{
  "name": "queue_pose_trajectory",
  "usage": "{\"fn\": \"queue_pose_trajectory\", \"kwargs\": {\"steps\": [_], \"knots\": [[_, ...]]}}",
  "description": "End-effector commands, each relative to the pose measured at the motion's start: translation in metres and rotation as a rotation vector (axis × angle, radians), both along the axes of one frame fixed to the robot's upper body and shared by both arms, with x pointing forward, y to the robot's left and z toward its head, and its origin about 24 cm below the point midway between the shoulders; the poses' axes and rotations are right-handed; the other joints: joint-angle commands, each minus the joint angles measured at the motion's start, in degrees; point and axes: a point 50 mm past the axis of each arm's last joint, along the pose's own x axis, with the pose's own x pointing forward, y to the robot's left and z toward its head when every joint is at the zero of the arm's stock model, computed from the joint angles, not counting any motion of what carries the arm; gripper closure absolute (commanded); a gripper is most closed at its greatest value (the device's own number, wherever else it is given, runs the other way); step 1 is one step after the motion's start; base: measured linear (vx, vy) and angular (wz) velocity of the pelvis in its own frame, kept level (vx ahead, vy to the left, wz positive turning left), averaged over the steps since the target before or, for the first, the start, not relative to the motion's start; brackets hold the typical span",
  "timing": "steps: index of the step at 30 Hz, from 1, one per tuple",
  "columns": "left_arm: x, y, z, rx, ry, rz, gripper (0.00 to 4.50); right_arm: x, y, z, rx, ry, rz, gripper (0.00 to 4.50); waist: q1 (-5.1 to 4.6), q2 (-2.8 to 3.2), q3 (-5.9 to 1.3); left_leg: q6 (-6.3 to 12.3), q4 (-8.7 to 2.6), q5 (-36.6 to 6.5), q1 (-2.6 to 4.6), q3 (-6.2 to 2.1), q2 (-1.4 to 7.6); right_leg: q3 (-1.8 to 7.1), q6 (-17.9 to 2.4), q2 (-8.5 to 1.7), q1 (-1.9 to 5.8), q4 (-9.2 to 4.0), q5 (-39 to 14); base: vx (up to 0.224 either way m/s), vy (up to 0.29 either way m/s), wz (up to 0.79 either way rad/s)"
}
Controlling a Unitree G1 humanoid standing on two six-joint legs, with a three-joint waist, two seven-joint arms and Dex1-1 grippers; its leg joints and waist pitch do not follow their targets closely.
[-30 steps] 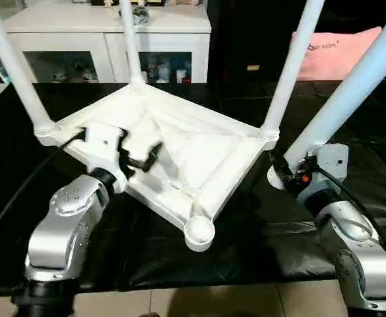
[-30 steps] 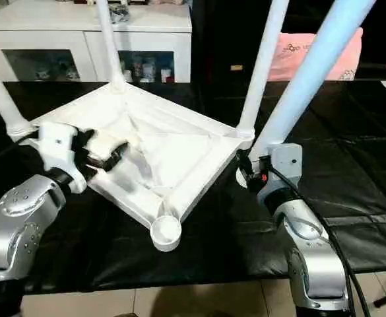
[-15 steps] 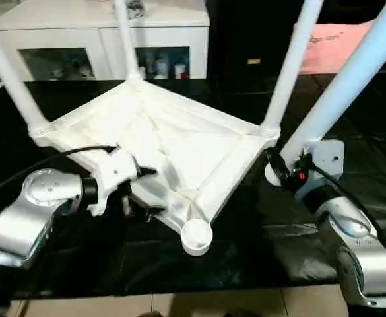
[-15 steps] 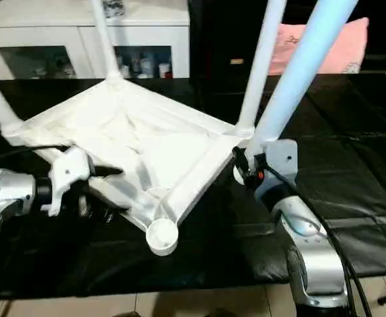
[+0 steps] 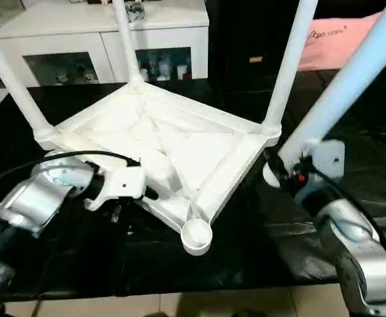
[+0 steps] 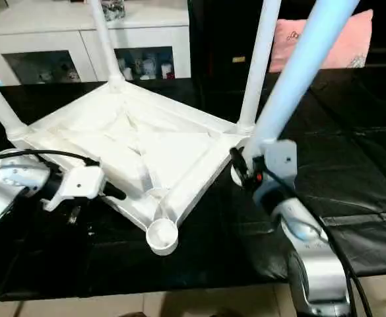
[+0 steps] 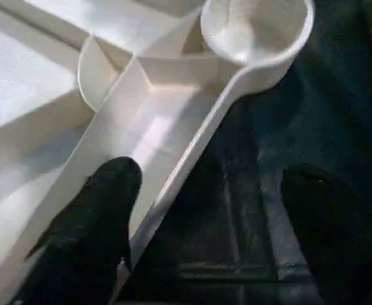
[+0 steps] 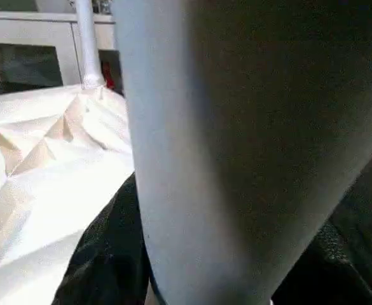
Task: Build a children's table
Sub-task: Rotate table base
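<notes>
Black-covered bench (image 5: 258, 257) carries the upturned tabletop (image 5: 179, 142), three legs already standing in corner sockets, and the one empty socket (image 5: 196, 232) is at the near corner. The fourth leg (image 5: 351, 79) is clamped in the right pincer (image 5: 277, 173), its long axis steeply tilted, with the lower end just beside the tabletop's right corner, so the empty socket lies nearer and to the left of it. The left pincer (image 7: 205, 210) is held apart, one finger over the rim rib just beside that socket, the other outside over the bench; it is judged the nearer arm for steadying.
</notes>
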Motion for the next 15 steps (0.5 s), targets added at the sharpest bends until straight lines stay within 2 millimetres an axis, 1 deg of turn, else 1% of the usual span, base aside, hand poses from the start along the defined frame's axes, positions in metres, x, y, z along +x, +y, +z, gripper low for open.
{"fn": "queue_pose_trajectory", "kwargs": {"steps": [1,2,3,4,5,6,7,8,9,10,11,13,15], "knots": [[0.005,0.0,-0.001,0.048,-0.02,-0.026,0.77,-0.003,-0.003,0.006,0.003,-0.023,-0.014,2.58,0.02,0.15,-3.48,-1.48,-5.92,-14.3,0.07,-3.18,7.04,4.06,-14.5,-6.64,3.0,-3.93,-12.2,0.0,0.0,0.0],[0.006,0.0,-0.002,0.057,-0.027,-0.032,1.0,-0.004,-0.003,0.006,0.003,-0.021,-0.016,2.58,0.1,0.27,-3.5,-1.39,-5.96,-14.3,0.07,-3.24,7.13,4.07,-14.1,-6.68,2.98,-4.01,-13.5,0.0,0.0,0.0],[0.009,-0.002,-0.003,0.068,-0.039,-0.047,1.11,-0.005,-0.003,0.005,0.003,-0.018,-0.019,2.58,0.06,0.47,-3.46,-1.31,-5.98,-14.3,0.03,-3.3,7.2,4.04,-14.0,-6.69,2.84,-4.11,-13.8,0.0,0.0,0.0],[0.01,-0.003,-0.004,0.067,-0.044,-0.054,1.16,-0.005,-0.003,0.005,0.004,-0.018,-0.019,2.58,-0.04,0.43,-3.51,-1.46,-6.03,-14.4,0.08,-3.26,7.29,4.07,-14.0,-6.63,2.84,-4.04,-13.7,0.0,0.0,0.0],[0.012,-0.005,-0.004,0.061,-0.045,-0.062,1.19,-0.005,-0.003,0.005,0.004,-0.017,-0.019,2.58,-0.12,0.47,-3.53,-1.65,-6.08,-14.5,-0.01,-3.34,7.32,4.05,-14.2,-6.71,2.89,-3.94,-13.3,0.0,0.0,0.0],[0.013,-0.008,-0.004,0.053,-0.046,-0.072,1.44,-0.006,-0.003,0.005,0.004,-0.016,-0.019,2.58,-0.24,0.7,-3.53,-1.77,-6.1,-14.9,0.1,-3.36,7.35,3.97,-14.4,-6.65,2.77,-3.91,-12.8,0.0,0.0,0.0],[0.014,-0.011,-0.004,0.044,-0.046,-0.086,1.44,-0.006,-0.002,0.005,0.005,-0.015,-0.018,2.58,-0.27,0.83,-3.55,-1.89,-6.08,-15.1,0.11,-3.41,7.35,3.97,-14.6,-6.71,2.82,-3.84,-12.5,0.0,0.0,0.0],[0.014,-0.011,-0.005,0.042,-0.046,-0.091,1.59,-0.006,-0.002,0.005,0.005,-0.014,-0.018,2.58,-0.25,0.75,-3.62,-1.93,-6.07,-15.0,0.11,-3.39,7.42,4.01,-15.0,-6.79,2.86,-3.8,-11.6,0.0,0.0,0.0],[0.015,-0.012,-0.005,0.043,-0.044,-0.097,1.64,-0.007,-0.002,0.005,0.005,-0.015,-0.018,2.58,-0.21,0.8,-3.63,-1.87,-6.07,-14.8,0.1,-3.35,7.43,4.01,-15.3,-6.8,2.86,-3.72,-10.7,0.0,0.0,0.0],[0.015,-0.013,-0.006,0.049,-0.039,-0.112,1.75,-0.007,-0.001,0.005,0.005,-0.015,-0.017,2.58,-0.25,0.7,-3.64,-1.76,-6.02,-14.5,0.06,-3.25,7.33,4.04,-15.4,-6.77,2.88,-3.77,-10.4,0.0,0.0,0.0],[0.015,-0.013,-0.007,0.054,-0.033,-0.125,1.75,-0.007,-0.001,0.005,0.005,-0.015,-0.016,2.58,-0.18,0.74,-3.64,-1.59,-6.01,-14.3,0.06,-3.26,7.29,4.04,-15.3,-6.8,2.95,-3.74,-10.5,0.0,0.0,0.0],[0.016,-0.014,-0.008,0.07,-0.029,-0.143,1.99,-0.007,-0.001,0.005,0.003,-0.015,-0.015,2.58,-0.12,0.64,-3.59,-1.42,-6.03,-14.1,0.1,-3.24,7.36,4.05,-15.2,-6.81,2.88,-3.86,-11.0,0.0,0.0,0.0],[0.017,-0.014,-0.01,0.103,-0.024,-0.171,2.08,-0.007,-0.002,0.004,0.0,-0.013,-0.013,2.58,-0.12,0.52,-3.56,-1.46,-6.13,-14.2,0.06,-3.28,7.48,4.06,-15.2,-6.84,2.91,-3.84,-11.1,0.0,0.0,0.0]]}}
